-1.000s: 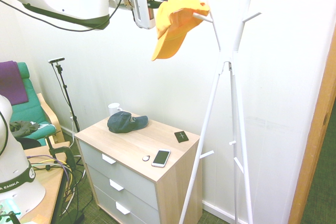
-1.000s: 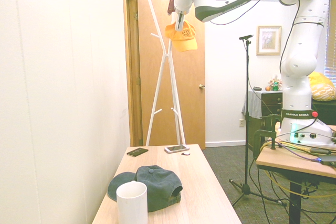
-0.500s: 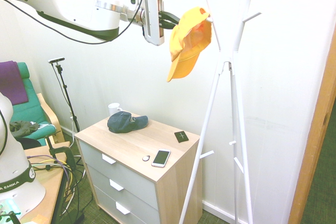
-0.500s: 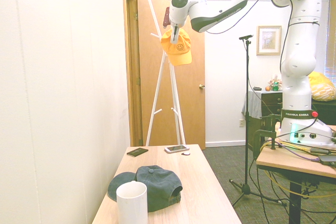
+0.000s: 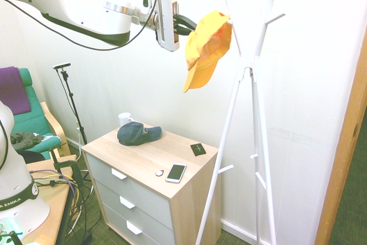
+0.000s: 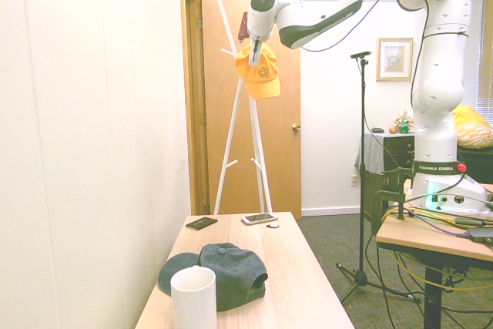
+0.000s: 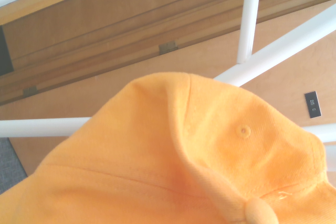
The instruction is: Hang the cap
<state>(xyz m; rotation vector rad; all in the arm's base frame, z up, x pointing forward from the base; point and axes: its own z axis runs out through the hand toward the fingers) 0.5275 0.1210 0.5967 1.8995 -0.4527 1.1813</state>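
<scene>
Yellow-orange cap (image 5: pixel 206 47): pinched at the back of its crown, brim hanging down, crown pushed up against a peg of the white coat stand (image 5: pixel 252 73), likely so the peg can catch inside it
Gripper (image 5: pixel 192 25): closed on the cap, pointing almost level toward the stand; the fabric hides the peg tip, so whether the cap is hooked cannot be told
Wrist view: orange crown fills it, with white pegs (image 7: pixel 247 22) and a wooden door behind
Below: wooden dresser (image 5: pixel 143 193) well under the cap, not in the way
On the dresser: dark blue-grey cap (image 5: pixel 137 133), white mug (image 5: pixel 124 118), phone (image 5: pixel 175 172), small black card (image 5: pixel 198 149)
</scene>
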